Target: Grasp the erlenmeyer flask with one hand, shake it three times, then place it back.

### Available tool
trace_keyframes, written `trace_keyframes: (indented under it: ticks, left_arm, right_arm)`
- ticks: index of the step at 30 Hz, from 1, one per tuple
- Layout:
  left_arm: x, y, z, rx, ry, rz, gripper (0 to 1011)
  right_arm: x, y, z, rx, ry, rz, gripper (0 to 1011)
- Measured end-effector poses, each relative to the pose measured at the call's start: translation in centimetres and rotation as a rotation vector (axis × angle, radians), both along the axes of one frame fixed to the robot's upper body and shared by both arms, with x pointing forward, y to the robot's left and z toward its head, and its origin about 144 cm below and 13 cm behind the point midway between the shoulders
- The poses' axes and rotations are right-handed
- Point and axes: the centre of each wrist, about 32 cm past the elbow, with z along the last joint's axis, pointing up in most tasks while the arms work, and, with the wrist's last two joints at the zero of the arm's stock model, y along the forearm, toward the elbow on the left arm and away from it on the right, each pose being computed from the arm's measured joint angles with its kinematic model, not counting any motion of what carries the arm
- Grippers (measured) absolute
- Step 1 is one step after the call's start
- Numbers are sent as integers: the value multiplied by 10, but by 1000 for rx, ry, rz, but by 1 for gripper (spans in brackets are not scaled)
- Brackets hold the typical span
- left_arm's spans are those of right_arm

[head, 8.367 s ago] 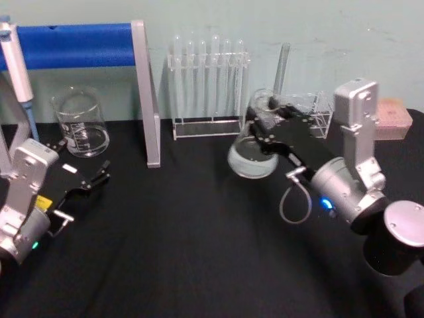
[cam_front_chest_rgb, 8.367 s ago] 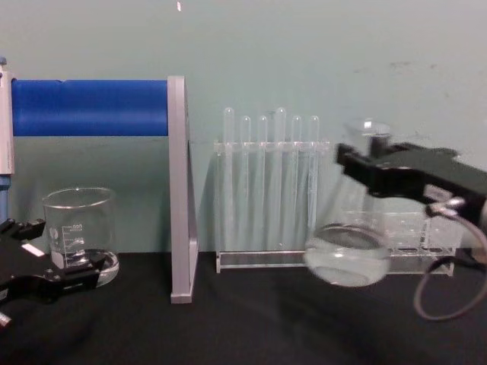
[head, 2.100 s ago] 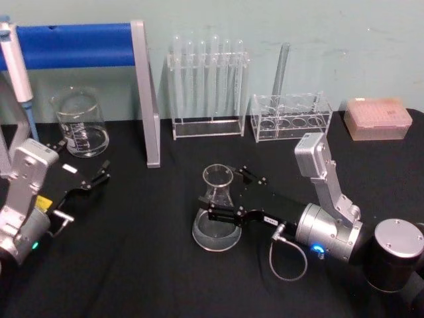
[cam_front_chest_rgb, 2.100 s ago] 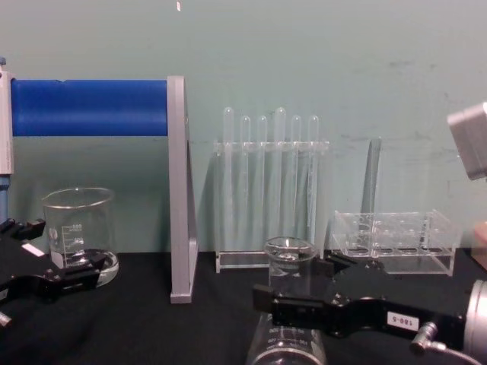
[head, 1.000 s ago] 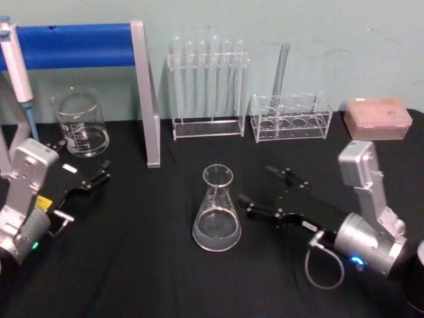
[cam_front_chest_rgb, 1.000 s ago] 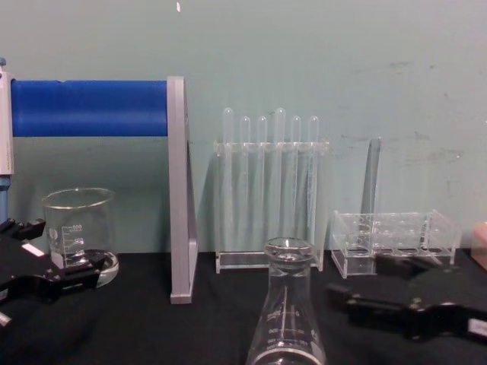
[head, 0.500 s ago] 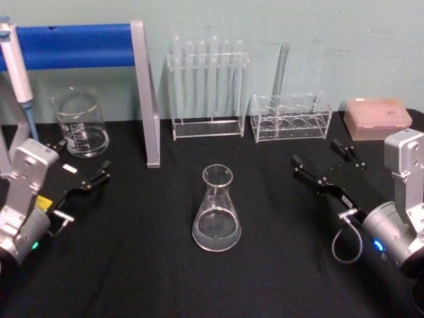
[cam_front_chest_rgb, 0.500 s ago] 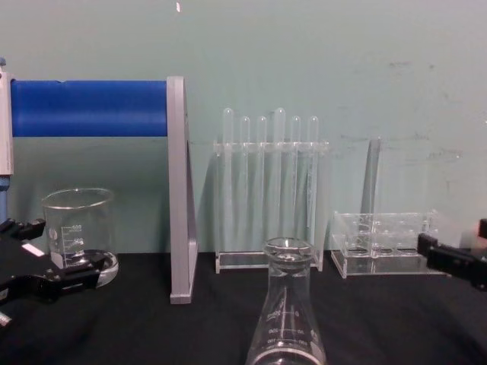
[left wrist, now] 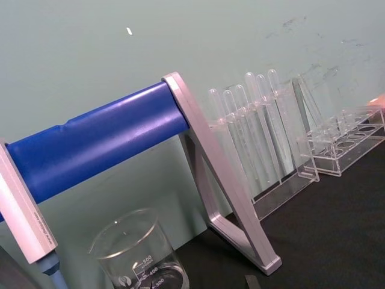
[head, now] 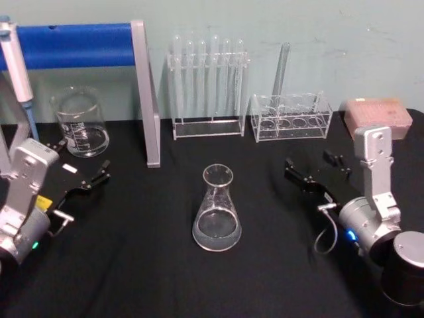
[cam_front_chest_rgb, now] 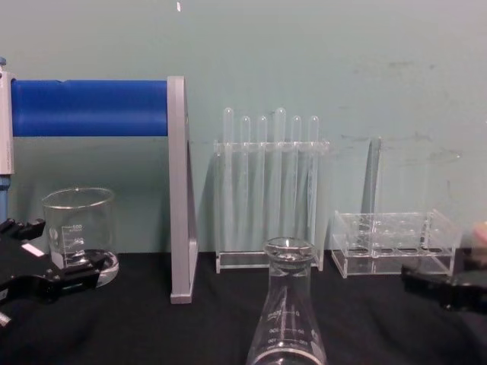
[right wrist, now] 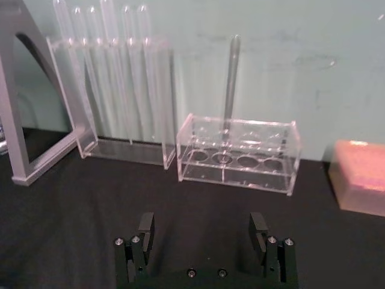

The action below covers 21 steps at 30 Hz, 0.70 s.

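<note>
The flask [head: 216,211] stands upright on the black bench [head: 165,278], in front of the test-tube rack [head: 207,86] and touched by nothing; the right end effector [head: 315,171] sits well right of it, spread wide and empty, judged a finished set-down; the left end effector [head: 85,180] rests parked far left of the flask, fingers parted.

Glass beaker [head: 81,124] at left, blue-barred stand [head: 144,99], test-tube rack [head: 207,86], low clear rack [head: 291,116], pink box [head: 374,111]
</note>
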Motion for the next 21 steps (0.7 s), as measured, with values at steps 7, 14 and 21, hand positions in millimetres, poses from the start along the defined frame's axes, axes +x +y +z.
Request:
trace_keyframes:
  ticks: [7, 14, 21]
  left_arm:
    - [0, 0, 0, 0, 0, 0, 1001]
    - [0, 0, 0, 0, 0, 0, 1001]
    - [0, 0, 0, 0, 0, 0, 1001]
  right_arm:
    - [5, 4, -2, -3, 10, 20, 1000]
    - [4, 4, -2, -4, 9, 17, 1000]
    - [4, 3, -1, -4, 8, 15, 1000]
